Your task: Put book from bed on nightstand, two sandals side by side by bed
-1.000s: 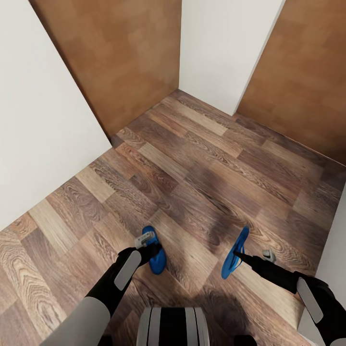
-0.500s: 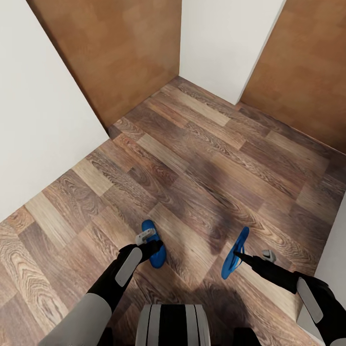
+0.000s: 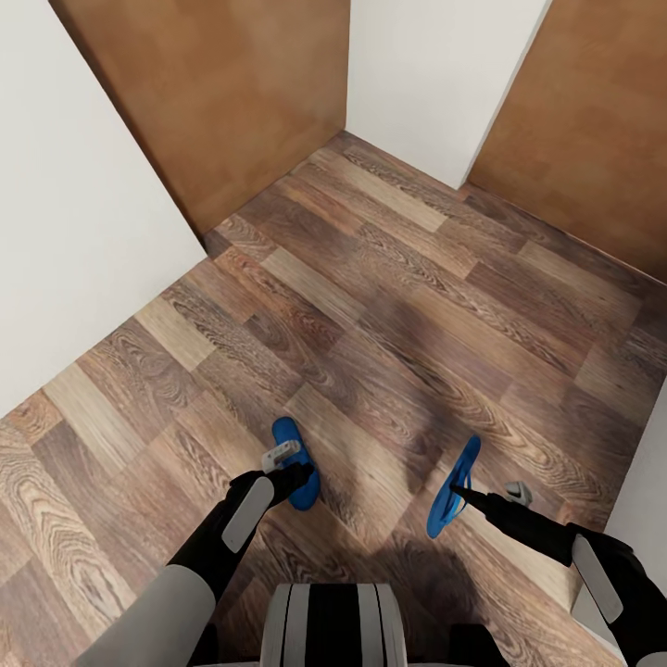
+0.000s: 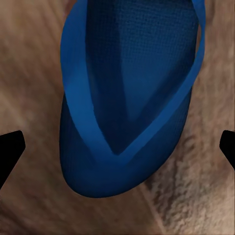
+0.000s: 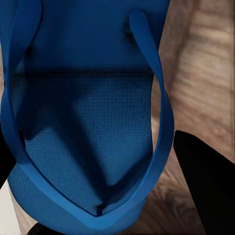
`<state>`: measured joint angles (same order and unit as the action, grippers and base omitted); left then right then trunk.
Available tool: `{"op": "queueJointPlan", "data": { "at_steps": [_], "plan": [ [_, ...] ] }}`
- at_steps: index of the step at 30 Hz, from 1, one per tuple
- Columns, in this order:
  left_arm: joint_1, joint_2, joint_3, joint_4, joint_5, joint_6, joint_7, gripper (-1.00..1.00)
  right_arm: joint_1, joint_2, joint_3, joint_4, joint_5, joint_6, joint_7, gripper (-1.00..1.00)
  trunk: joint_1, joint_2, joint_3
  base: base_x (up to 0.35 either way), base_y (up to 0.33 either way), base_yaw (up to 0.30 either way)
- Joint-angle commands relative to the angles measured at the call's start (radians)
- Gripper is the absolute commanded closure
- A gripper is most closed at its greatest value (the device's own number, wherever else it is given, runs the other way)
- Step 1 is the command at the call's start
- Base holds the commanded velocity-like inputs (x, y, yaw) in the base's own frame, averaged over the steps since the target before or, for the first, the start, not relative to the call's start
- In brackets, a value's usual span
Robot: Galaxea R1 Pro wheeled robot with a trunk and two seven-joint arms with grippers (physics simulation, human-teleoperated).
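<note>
Ahead of you the wood-plank floor (image 3: 389, 306) runs up to white walls (image 3: 74, 232) and two brown doors (image 3: 232, 93), none of it carrying any lettering you could read. Your two arms reach down over the planks, only the right one carrying a sandal clear of the floor. The left sandal (image 3: 295, 461) is bright blue, lying roughly flat under the left gripper (image 3: 287, 468), which is open above it; in the left wrist view its rounded toe end and V-shaped strap (image 4: 127, 98) sit between the two dark fingertips (image 4: 10, 149). The right sandal (image 3: 454, 486) is the same blue, turned on edge in the right gripper (image 3: 460, 493), which grips it; the right wrist view shows its textured sole (image 5: 88, 122) close up. No brand mark shows on either sandal.
</note>
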<state>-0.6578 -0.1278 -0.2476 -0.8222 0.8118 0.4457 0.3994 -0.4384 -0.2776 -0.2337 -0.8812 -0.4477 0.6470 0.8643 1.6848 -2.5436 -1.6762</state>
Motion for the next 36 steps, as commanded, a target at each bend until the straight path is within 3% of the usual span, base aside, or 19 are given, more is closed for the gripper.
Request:
{"op": "queueJointPlan", "data": {
  "at_steps": [1,36],
  "plan": [
    [0.0,0.0,-0.003,-0.002,0.01,0.001,0.01,-1.0,0.0,0.0,-0.001,0.0,-0.006,0.008,0.001,1.0,0.0,0.0,-0.001,0.0,0.0,0.0],
    [0.0,0.0,-0.006,0.003,0.009,0.001,0.01,-1.0,0.0,0.0,-0.001,0.0,-0.006,0.008,0.001,1.0,0.0,0.0,-0.001,0.031,0.0,0.0]
  ]
}}
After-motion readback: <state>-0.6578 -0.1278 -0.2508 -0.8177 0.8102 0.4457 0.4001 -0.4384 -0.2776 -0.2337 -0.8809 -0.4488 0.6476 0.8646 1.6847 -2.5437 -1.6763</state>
